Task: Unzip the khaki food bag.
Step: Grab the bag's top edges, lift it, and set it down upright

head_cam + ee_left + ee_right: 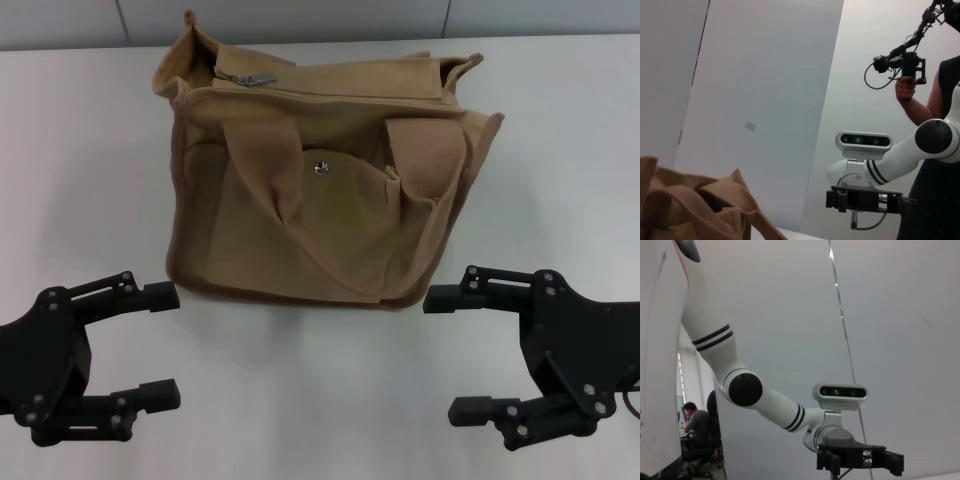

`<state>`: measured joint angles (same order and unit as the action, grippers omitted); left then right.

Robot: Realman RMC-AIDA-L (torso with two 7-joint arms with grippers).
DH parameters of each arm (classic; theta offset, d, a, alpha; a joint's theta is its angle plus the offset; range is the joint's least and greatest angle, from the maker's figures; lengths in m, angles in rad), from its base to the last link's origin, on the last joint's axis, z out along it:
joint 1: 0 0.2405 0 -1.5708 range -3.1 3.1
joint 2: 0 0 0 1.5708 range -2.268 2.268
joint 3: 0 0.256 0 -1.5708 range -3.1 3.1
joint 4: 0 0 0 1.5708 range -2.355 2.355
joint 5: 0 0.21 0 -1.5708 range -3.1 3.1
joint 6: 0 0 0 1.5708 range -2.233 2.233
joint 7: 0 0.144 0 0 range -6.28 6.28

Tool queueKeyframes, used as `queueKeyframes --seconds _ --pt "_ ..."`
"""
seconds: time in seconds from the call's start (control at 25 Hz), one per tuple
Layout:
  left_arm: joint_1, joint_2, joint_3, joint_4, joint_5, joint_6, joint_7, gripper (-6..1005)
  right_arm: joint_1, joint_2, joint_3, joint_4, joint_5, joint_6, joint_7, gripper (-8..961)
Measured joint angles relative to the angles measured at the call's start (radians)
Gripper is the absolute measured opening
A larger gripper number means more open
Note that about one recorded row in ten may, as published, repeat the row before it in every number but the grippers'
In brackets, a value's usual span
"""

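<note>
Head view: khaki food bag (pixel 320 180) upright mid-tabletop (pixel 80 150), metal zipper pull (pixel 250 78) at its far left end. Left pincer (pixel 160 345) and right pincer (pixel 462 352) near it, both spread wide, empty.
Left wrist view: bag's handles (pixel 695 210) close by; right pincer (pixel 867 200) beyond.
Right wrist view: left pincer (pixel 857 458) only.

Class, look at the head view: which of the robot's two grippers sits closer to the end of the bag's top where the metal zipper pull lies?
The left gripper: the zipper pull lies at the khaki food bag's left top corner, far from the right gripper.
</note>
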<state>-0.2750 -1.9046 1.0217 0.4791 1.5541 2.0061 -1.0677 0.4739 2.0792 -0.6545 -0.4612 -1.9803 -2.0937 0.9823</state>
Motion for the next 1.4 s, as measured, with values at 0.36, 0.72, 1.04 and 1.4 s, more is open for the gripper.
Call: queueKeyframes --seconds 0.36,0.72,1.04,1.4 --pt "0.005 0.001 -0.007 0.003 -0.005 0.000 -0.006 848 0.001 0.001 0.000 0.008 0.002 0.002 0.005 833" --pt "0.001 -0.003 -0.008 0.004 -0.006 0.000 -0.007 820 0.003 0.001 0.006 0.013 0.004 0.005 0.005 832" --pt "0.019 -0.107 -0.265 0.001 0.000 -0.145 0.078 778 -0.006 0.001 0.029 0.022 0.006 0.023 0.001 831" --pt "-0.122 -0.168 -0.289 -0.174 -0.030 -0.411 0.246 730 -0.004 0.001 0.026 0.045 0.006 0.045 0.000 830"
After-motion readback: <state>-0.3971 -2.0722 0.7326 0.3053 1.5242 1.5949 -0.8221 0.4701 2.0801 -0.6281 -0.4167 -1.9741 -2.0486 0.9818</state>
